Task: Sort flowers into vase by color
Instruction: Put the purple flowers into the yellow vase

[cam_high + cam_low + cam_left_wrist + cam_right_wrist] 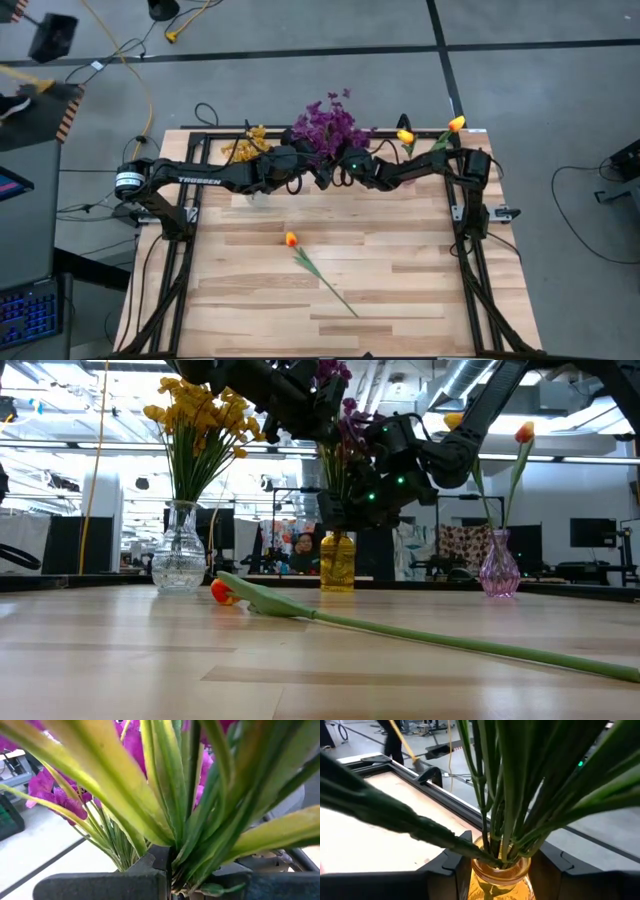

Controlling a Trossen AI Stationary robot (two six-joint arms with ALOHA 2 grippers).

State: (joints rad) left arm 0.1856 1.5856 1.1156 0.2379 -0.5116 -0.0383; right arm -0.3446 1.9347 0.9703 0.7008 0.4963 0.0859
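- A single orange tulip (291, 239) lies loose on the wooden table (400, 300), near its middle, with the long green stem (328, 278) running away from the vases; in the low view the stem crosses the foreground and the blossom lies in front of the vases.
- Along the far edge stand three vases: a clear glass vase (178, 556) with yellow small-blossom flowers (200, 415), an amber vase (338, 563) with the purple bunch (330, 125), and a pinkish vase (499, 568) with two orange tulips (405, 136).
- Both arms meet at the middle vase and hide much of the purple bunch from the low view.
- The left gripper (167, 870) is clamped tight on the purple bunch's green stems and leaves, well above the vase.
- The right gripper (502, 870) sits lower, its fingers (452, 862) apart on either side of the amber vase's neck; I cannot tell whether they touch the glass.
- White lettering reading "TROSSEN" (196, 181) shows on the left arm.
- Beyond the table lie a grey floor, a yellow cable (135, 70) and a keyboard (25, 315).
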